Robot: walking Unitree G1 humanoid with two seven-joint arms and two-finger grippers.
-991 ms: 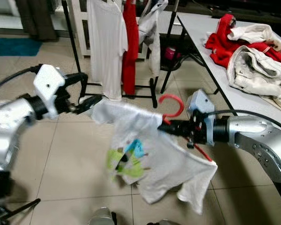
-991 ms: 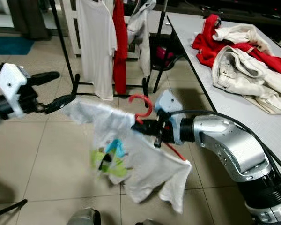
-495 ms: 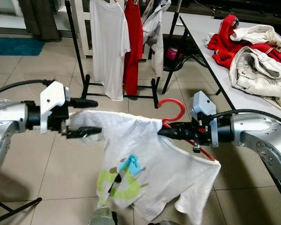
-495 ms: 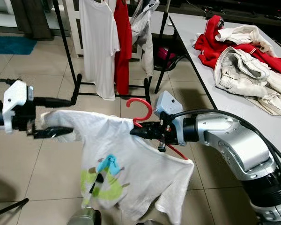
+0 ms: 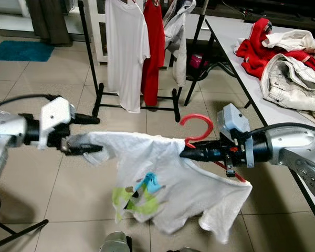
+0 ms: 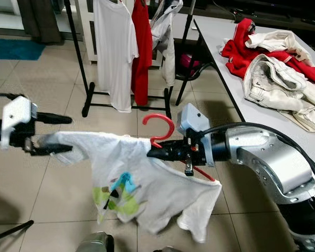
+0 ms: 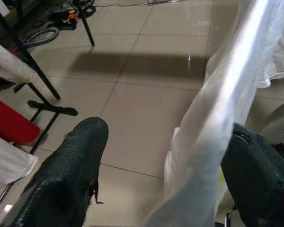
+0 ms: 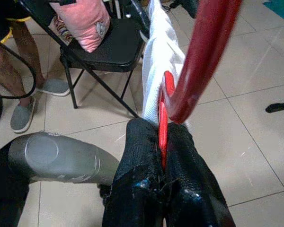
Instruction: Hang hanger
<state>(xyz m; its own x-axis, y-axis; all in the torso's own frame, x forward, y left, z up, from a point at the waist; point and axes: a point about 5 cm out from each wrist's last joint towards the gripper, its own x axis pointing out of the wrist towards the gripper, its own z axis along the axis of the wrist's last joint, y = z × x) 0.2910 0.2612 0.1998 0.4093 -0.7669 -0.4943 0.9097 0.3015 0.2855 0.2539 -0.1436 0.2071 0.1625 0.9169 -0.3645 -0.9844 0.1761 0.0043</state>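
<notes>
Tile floor (image 5: 68, 173); red hanger (image 5: 197, 128) clamped in right tool (image 5: 191, 153).

The hanger (image 5: 198, 127) is red, with a curved hook that points up. Its neck is pinched between two black fingers (image 8: 151, 156). A white shirt (image 5: 168, 181) hangs on it. The shirt has a green and blue picture on the front. One sleeve is stretched out flat to the left. The other side droops down to the right. The shirt hangs in the air above the floor.
</notes>
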